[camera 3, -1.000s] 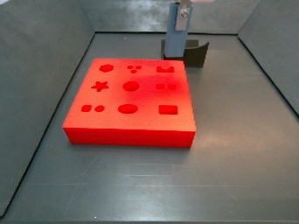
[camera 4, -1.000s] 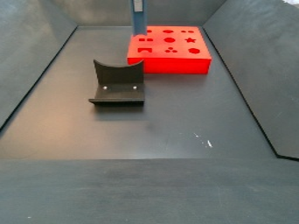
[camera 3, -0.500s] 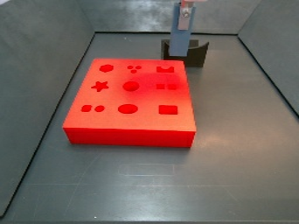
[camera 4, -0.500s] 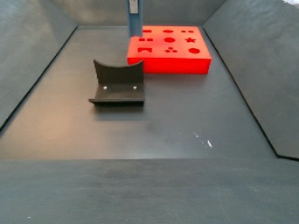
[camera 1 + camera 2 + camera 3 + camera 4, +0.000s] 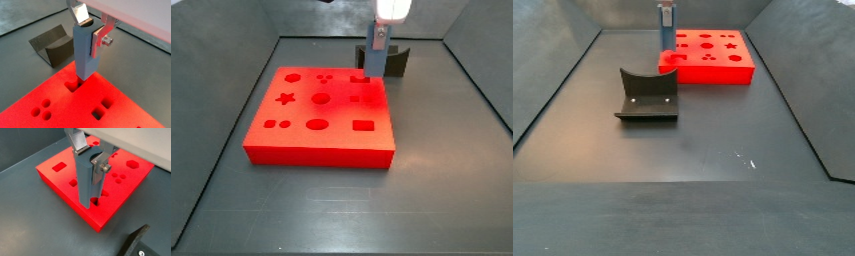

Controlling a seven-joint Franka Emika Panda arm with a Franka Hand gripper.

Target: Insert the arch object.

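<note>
My gripper (image 5: 89, 35) is shut on the arch object (image 5: 86, 55), a slim grey-blue piece held upright. Its lower end hangs just above the red block, beside a cut-out at its corner. In a wrist view the piece (image 5: 89, 180) is also beside a hole near the block's (image 5: 67, 178) edge. In a side view the gripper (image 5: 378, 40) hangs over the far right corner of the red block (image 5: 321, 115), with the piece (image 5: 374, 58) below it. In a side view the piece (image 5: 665, 30) hangs at the near left corner of the block (image 5: 711, 60).
The fixture (image 5: 647, 96), a dark bracket with a scooped top, stands on the grey floor beside the block; it also shows in a side view (image 5: 394, 60) and in both wrist views (image 5: 52, 46) (image 5: 137, 245). The block has several other shaped cut-outs. Grey walls enclose the floor.
The gripper has moved down with the arch object, and the piece's lower end is now close above the block, beside its corner cut-out.
</note>
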